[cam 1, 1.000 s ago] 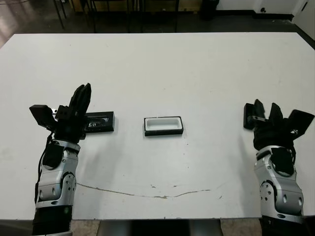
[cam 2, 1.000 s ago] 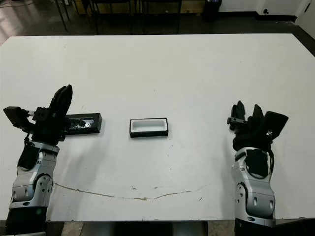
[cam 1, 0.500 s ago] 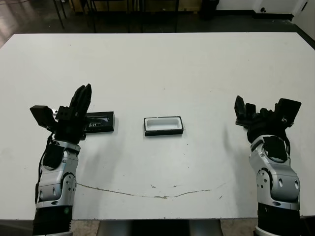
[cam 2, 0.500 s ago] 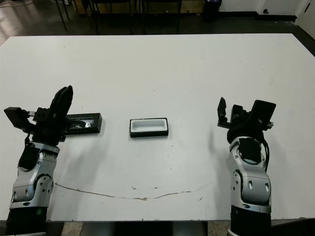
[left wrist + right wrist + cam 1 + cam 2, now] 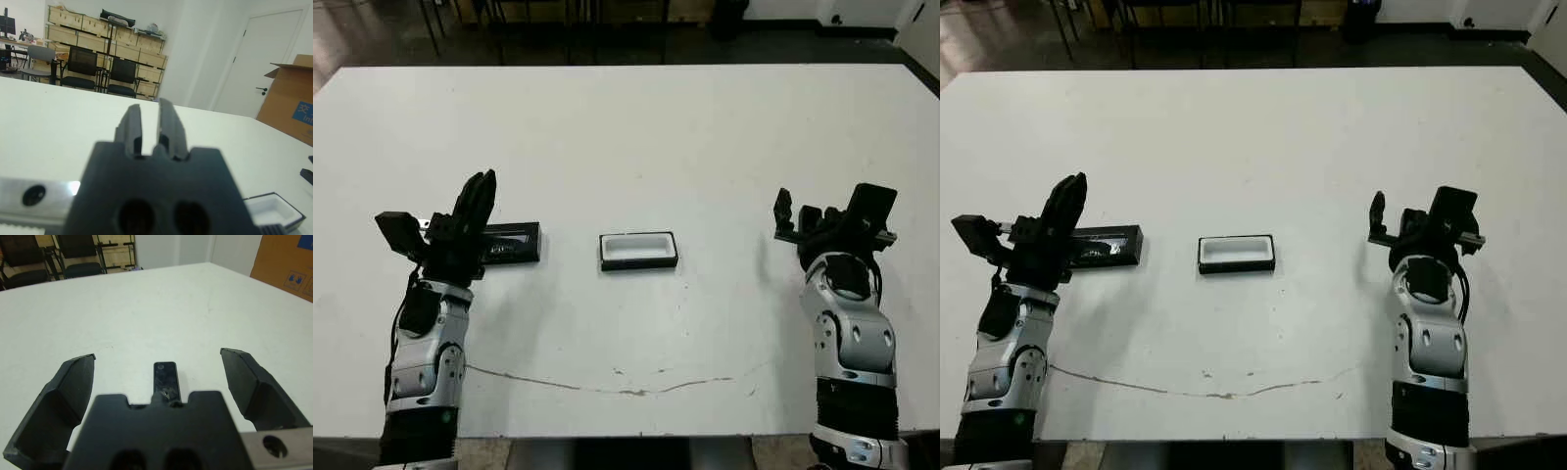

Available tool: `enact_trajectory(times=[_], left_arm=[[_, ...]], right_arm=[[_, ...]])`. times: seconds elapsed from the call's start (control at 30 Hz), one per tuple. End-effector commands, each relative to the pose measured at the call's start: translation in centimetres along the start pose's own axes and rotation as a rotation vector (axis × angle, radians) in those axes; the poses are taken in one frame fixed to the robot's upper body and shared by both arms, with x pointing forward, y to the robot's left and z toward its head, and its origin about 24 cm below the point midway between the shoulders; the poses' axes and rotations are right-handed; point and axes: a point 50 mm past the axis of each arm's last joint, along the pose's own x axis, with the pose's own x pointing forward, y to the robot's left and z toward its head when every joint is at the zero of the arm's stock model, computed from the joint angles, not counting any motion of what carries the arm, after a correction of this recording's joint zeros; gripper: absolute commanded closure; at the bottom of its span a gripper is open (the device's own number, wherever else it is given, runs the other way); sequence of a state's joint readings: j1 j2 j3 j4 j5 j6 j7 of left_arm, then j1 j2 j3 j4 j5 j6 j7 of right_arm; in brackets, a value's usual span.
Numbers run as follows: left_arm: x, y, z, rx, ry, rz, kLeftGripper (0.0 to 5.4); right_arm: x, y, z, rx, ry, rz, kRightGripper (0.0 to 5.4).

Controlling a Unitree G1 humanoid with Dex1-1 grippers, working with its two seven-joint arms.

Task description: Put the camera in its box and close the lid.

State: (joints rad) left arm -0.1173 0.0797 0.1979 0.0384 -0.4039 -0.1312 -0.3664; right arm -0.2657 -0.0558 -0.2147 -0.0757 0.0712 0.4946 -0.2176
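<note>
The box (image 5: 638, 251), a shallow black tray with white lining, lies open at the table's middle; its corner also shows in the left wrist view (image 5: 272, 211). To its left lies the flat black lid (image 5: 514, 242). My left gripper (image 5: 480, 182) stands over the lid's outer end, fingers (image 5: 133, 123) pressed close together, holding nothing. At the right, my right gripper (image 5: 157, 355) is open wide. The camera (image 5: 165, 376), a slim black bar, lies on the table between its fingers (image 5: 73, 382), touching neither. In the head views the right gripper (image 5: 803, 221) hides all but the camera's far end.
A thin dark crack (image 5: 607, 386) runs across the white table (image 5: 636, 137) near its front edge. Chairs (image 5: 80, 68) and wooden crates stand beyond the far edge. A cardboard carton (image 5: 293, 98) stands past the table's right side.
My right gripper has turned and shifted left and a little farther up the table. The left arm, lid and box have stayed put.
</note>
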Motion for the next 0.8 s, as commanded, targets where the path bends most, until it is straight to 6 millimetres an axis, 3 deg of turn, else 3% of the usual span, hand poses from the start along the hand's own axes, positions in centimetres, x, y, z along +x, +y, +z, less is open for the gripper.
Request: enact_trajectory(times=[0.03, 0.8], left_arm=[[-0.3, 0.3, -0.4, -0.005, 0.033, 0.01, 5.4], [-0.5, 0.3, -0.3, -0.017, 0.036, 0.023, 5.4]], right_arm=[[0.3, -0.2, -0.6, -0.011, 0.029, -0.01, 0.01], [0.2, -0.1, -2.9, 0.041, 0.135, -0.026, 0.01]])
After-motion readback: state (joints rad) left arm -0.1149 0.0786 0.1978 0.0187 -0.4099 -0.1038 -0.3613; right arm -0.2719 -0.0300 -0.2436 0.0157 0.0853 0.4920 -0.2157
